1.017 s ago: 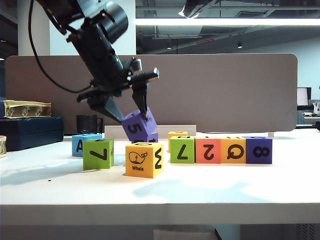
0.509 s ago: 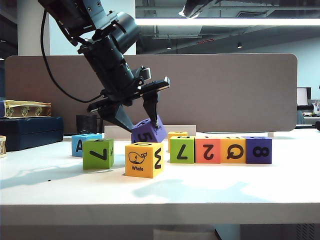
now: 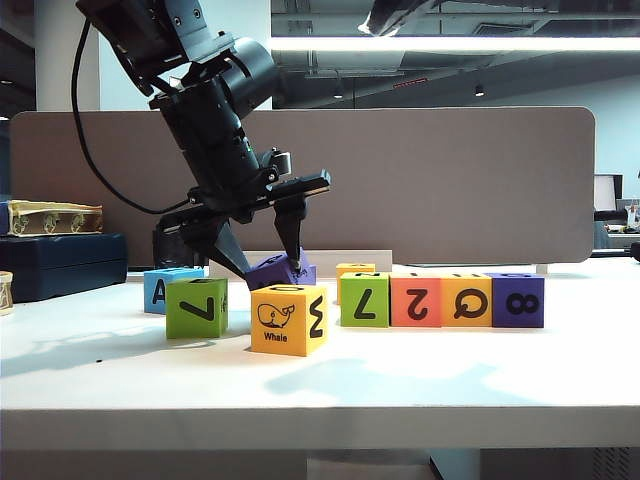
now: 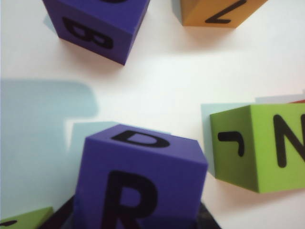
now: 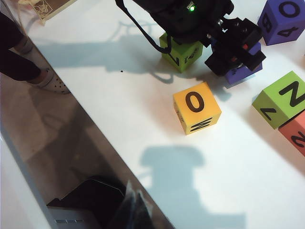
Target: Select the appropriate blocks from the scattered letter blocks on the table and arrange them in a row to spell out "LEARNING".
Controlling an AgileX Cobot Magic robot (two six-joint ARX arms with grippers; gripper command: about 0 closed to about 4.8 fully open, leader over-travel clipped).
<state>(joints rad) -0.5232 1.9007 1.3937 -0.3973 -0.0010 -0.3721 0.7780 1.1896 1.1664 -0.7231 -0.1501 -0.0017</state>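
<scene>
Closest to the front edge of the table (image 3: 320,400) sits a yellow block (image 3: 288,319) with a whale picture on it. Just behind it is the purple block (image 3: 277,272), tipped a little to one side. The left gripper (image 3: 262,262) comes down on this block from above. One finger is on each side of it, and the jaws are about half open, closed onto the block and holding it. The block is low, right down near the table top, but the yellow block hides its bottom, so it is not clear if it touches the table.

In the left wrist view the purple block (image 4: 140,183) fills the space between the fingers. It shows a big "R" on one face and a "D" on another.

To the left of the yellow block is a green block (image 3: 196,306), and a bit behind that is a blue block (image 3: 163,289) with an "A". To the right stand four blocks in a row, touching each other: green (image 3: 364,299), red (image 3: 415,300), orange (image 3: 466,299) and purple (image 3: 517,299). A small yellow block (image 3: 355,269) peeks out behind the row.

Far at the back is a grey-brown wall panel (image 3: 450,180).

The right gripper shows only at the very top edge of the exterior view, cut off by the frame, so its jaws are hard to make out.
</scene>
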